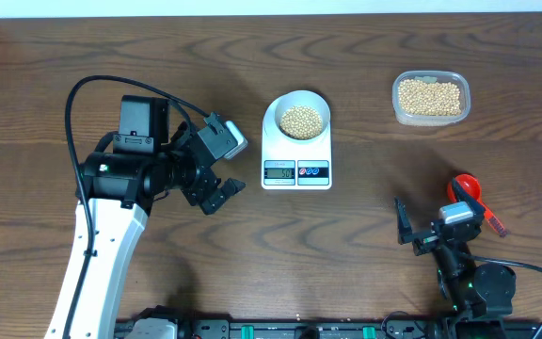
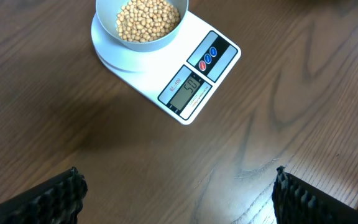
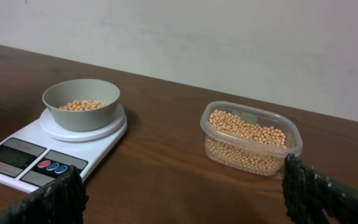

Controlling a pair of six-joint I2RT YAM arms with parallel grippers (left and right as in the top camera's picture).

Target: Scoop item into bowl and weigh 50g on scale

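left wrist: scale (image 2: pixel 166 65) digits legible; overhead alone: red scoop (image 1: pixel 466 191)

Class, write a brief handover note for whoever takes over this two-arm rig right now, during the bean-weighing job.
Left gripper: open, empty, beside the scale.
Right gripper: open, empty; red scoop lies on the table near it.
Bowl sits on the scale, holding beans; clear tub with more beans stands far right.
Done: scooping, apparently. The display looks like roughly 50, but the digits are blurry.
Left: confirm the reading, adjust if off.
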